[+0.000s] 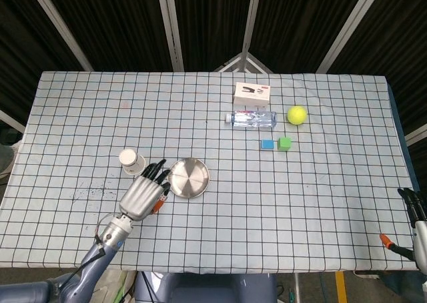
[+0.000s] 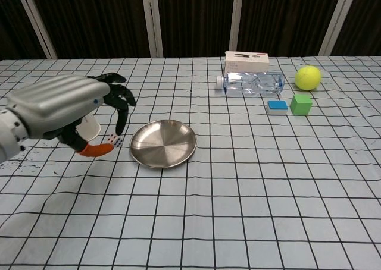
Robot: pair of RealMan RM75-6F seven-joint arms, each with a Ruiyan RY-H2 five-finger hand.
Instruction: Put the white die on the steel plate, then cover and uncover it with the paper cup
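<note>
My left hand (image 2: 68,110) hangs above the cloth just left of the steel plate (image 2: 163,143). It pinches the white die (image 2: 115,140) between its orange thumb tip and a dark finger. In the head view that left hand (image 1: 143,195) sits at the plate's (image 1: 188,177) left rim and hides the die. The paper cup (image 1: 131,161) stands upside down behind the hand; the chest view shows only a sliver of the cup (image 2: 90,128). My right hand (image 1: 413,207) shows at the table's far right edge, fingers apart and holding nothing.
At the back right are a white box (image 1: 252,93), a lying water bottle (image 1: 252,119), a tennis ball (image 1: 297,115), a blue block (image 1: 267,144) and a green block (image 1: 285,143). The checked cloth (image 2: 250,198) covers the table.
</note>
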